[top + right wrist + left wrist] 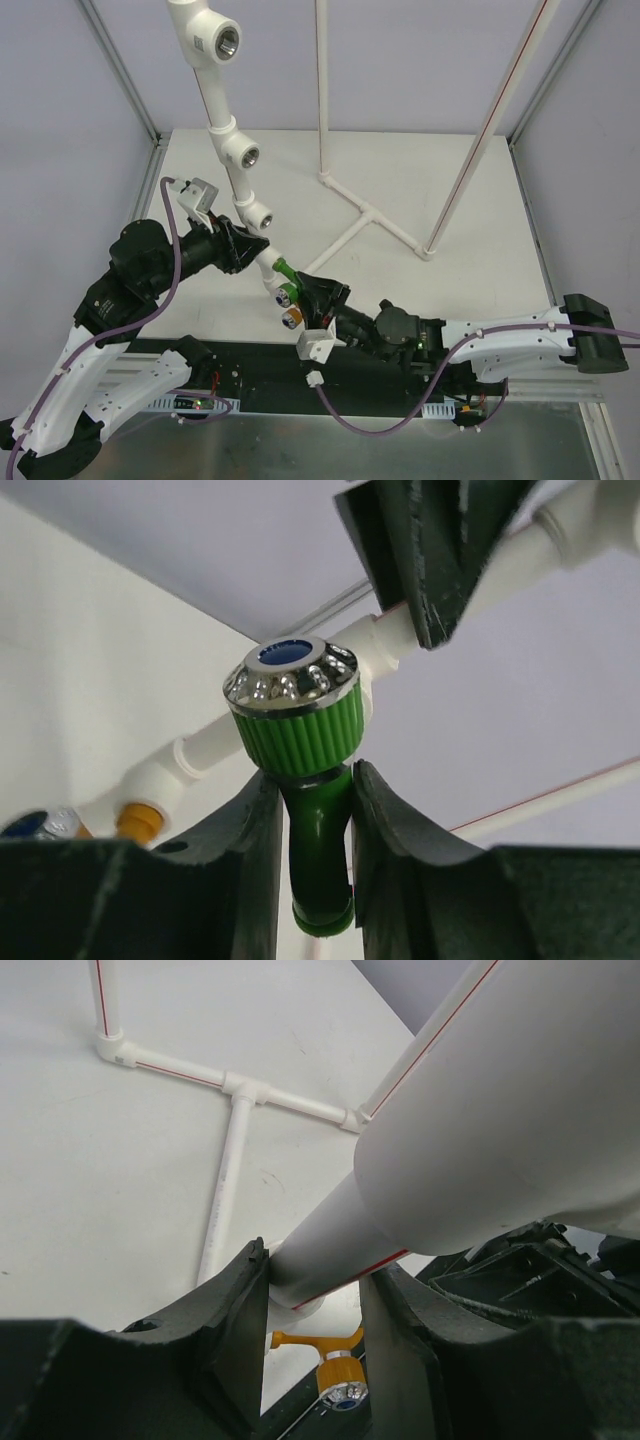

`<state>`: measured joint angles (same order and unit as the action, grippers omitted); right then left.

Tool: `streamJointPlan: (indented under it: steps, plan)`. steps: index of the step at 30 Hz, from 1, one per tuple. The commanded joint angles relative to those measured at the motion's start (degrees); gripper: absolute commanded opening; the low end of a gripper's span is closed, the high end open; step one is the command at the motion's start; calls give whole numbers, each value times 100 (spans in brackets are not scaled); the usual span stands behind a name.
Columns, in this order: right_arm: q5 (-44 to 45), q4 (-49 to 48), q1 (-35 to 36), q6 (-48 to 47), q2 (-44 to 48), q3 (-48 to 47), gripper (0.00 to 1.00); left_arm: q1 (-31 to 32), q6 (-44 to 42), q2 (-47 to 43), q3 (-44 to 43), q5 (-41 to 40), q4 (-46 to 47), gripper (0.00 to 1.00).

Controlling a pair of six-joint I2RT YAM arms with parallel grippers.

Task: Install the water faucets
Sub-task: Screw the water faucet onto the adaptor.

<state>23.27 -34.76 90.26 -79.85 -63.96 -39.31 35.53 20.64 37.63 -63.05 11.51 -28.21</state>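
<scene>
The green water faucet (295,730) has a ribbed collar and a shiny silver end, and it sits against the white pipe (232,180). My right gripper (315,780) is shut on its green body, one finger on each side. In the top view that gripper (312,292) is just right of the green faucet (285,280). The orange faucet (292,318) hangs at the pipe's lower end, and its T handle (315,1340) shows in the left wrist view. My left gripper (315,1290) is shut on the white pipe (330,1260), just above the green faucet (255,245).
Three white tee fittings with metal threaded holes sit higher on the pipe (226,42), (248,155), (262,215). A white pipe stand (370,215) lies on the table with an upright (322,90) and a slanted pole (490,130). Cage posts border both sides.
</scene>
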Motion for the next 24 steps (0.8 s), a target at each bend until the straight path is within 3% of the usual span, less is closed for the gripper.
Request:
streamJointPlan:
  steps: [1,5,11,18,22,24]
  plan:
    - [924,-2024,158,3242,-169,415,0,-28,511,25,91,97,-273,0]
    - [1662,-2429,176,6430,-116,591,0,-28,520,69,99,97,-273,0]
    - [1566,-2966,176,10465,-195,653,0,-28,546,157,108,167,-212,0]
    - [2532,-2457,168,14738,-108,758,0,-28,599,201,108,185,-159,0]
    - [2788,-2263,176,16044,94,986,0,-28,616,201,117,185,-150,0]
    - [2902,-2245,176,16168,243,1118,14,-28,616,210,108,185,-150,0]
